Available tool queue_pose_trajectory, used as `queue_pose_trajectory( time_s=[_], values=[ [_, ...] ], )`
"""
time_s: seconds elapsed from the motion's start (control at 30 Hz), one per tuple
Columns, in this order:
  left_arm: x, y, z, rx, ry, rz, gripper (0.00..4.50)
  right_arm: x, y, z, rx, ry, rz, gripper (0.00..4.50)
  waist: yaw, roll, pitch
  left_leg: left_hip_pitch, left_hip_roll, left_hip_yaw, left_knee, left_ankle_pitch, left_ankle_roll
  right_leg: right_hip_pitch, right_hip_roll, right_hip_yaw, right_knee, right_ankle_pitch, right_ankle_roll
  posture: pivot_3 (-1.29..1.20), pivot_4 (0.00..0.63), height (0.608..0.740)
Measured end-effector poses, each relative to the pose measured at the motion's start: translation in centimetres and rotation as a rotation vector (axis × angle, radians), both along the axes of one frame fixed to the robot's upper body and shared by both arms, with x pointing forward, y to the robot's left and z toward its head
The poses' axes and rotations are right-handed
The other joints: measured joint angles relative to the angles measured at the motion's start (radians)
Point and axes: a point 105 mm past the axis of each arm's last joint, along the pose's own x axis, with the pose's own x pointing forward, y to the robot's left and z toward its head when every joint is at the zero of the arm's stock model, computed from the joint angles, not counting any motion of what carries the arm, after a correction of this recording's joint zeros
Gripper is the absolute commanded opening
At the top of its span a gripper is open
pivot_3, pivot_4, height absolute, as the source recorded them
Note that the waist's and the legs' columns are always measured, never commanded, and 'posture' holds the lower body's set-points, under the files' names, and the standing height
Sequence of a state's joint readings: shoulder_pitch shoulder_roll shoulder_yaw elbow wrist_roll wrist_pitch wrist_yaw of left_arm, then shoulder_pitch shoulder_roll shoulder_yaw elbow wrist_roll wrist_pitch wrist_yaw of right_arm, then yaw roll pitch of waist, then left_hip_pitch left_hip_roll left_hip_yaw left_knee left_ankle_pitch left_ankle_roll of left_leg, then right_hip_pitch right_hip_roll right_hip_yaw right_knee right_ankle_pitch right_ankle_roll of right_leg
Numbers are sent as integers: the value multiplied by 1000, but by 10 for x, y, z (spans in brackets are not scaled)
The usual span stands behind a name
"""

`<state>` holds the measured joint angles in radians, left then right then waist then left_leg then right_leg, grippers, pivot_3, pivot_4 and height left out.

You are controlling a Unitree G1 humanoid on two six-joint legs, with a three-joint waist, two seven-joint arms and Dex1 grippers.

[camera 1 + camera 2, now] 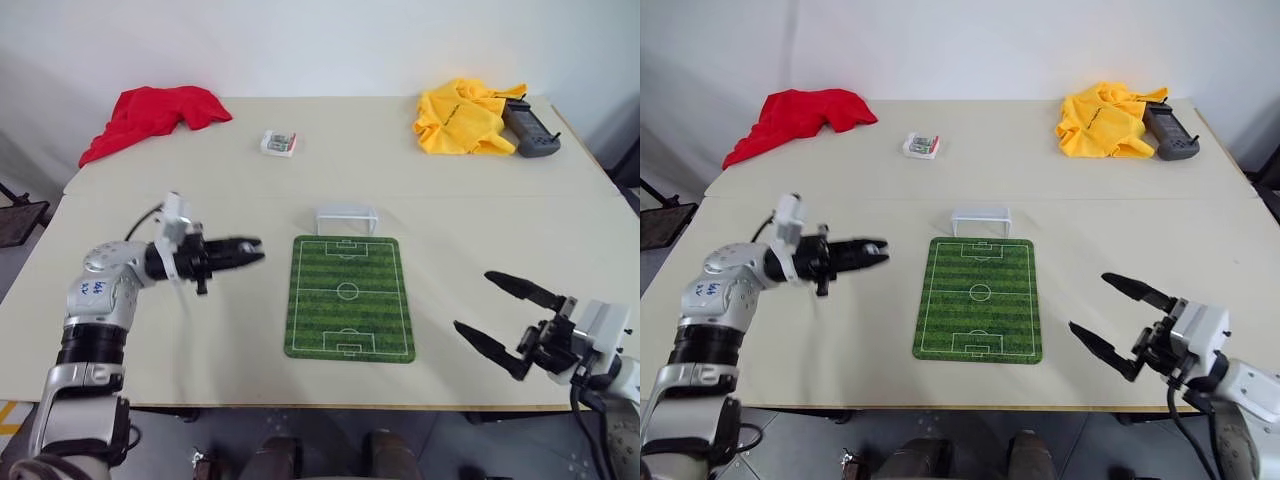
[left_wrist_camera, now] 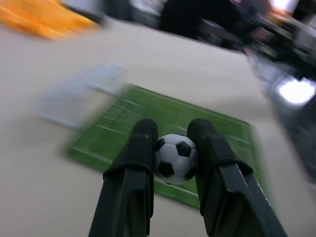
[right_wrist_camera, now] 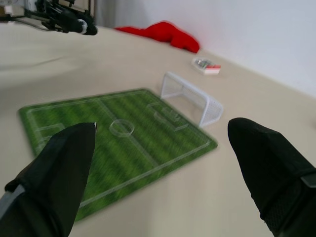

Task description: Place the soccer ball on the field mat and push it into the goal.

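The soccer ball (image 2: 176, 158), white with black patches, is pinched between the two black fingers of my left gripper (image 1: 254, 248). That gripper hangs above the table, left of the field mat (image 1: 350, 297), and points toward it. The mat is a green striped rectangle with white lines, lying flat at the table's middle front. The white goal (image 1: 346, 217) stands just off the mat's far end. My right gripper (image 1: 476, 303) is open with nothing between its fingers, low near the table's front edge, right of the mat.
A red cloth (image 1: 155, 115) lies at the back left and a yellow cloth (image 1: 465, 118) at the back right, with a black device (image 1: 530, 130) beside it. A small white box (image 1: 279, 143) sits behind the goal.
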<state>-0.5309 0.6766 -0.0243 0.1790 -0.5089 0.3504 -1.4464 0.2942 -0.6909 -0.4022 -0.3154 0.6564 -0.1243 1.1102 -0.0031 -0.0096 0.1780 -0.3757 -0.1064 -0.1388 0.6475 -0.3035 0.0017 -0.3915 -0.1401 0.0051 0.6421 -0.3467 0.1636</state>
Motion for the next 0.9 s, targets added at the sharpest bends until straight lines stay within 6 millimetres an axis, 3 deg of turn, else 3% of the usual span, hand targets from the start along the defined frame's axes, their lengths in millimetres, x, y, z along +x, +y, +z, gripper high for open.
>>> queue_pose_trajectory(
  time_s=[0.1, 0.2, 0.3, 0.43, 0.73, 0.9],
  values=[
    [-21, -38, -24, 90, -47, -170, 857, -20, 7, -9, -79, 70, 115, 4500, 9, 0, 0, 2, 0, 0, 2, 0, 0, 4, 1, 0, -4, 0, 0, 0, 150, 740],
    [-31, -64, -42, 114, -43, -240, 857, -32, 12, -12, -146, 73, 200, 4500, 16, 0, 0, 4, 0, 1, 1, 1, 2, 11, 2, 0, -13, 2, -2, 0, 150, 740],
    [-31, -79, -52, 119, -39, -218, 857, -42, 10, -19, -204, 101, 246, 4500, 21, 0, 0, 6, 1, 1, 1, 0, 3, 14, 2, 0, -16, 2, -1, 0, 150, 740],
    [-20, -110, -61, 104, -79, -104, 857, -39, 5, -13, -195, 97, 200, 4500, 30, 0, 0, 6, 1, 1, 2, 0, 3, 14, 2, 0, -16, 3, 0, 0, 150, 740],
    [-14, -129, -67, 121, -131, -64, 857, -35, 10, -5, -131, 81, 123, 4500, 31, 0, 0, 6, 2, 0, 1, -1, 2, 13, 4, -1, -16, 3, 0, 0, 150, 740],
    [-14, -130, -70, 144, -146, -79, 857, -33, 11, -4, -106, 73, 88, 4500, 31, 0, 0, 6, 2, 0, 1, -1, 2, 13, 4, -1, -16, 4, 1, 0, 150, 740]
  ],
)
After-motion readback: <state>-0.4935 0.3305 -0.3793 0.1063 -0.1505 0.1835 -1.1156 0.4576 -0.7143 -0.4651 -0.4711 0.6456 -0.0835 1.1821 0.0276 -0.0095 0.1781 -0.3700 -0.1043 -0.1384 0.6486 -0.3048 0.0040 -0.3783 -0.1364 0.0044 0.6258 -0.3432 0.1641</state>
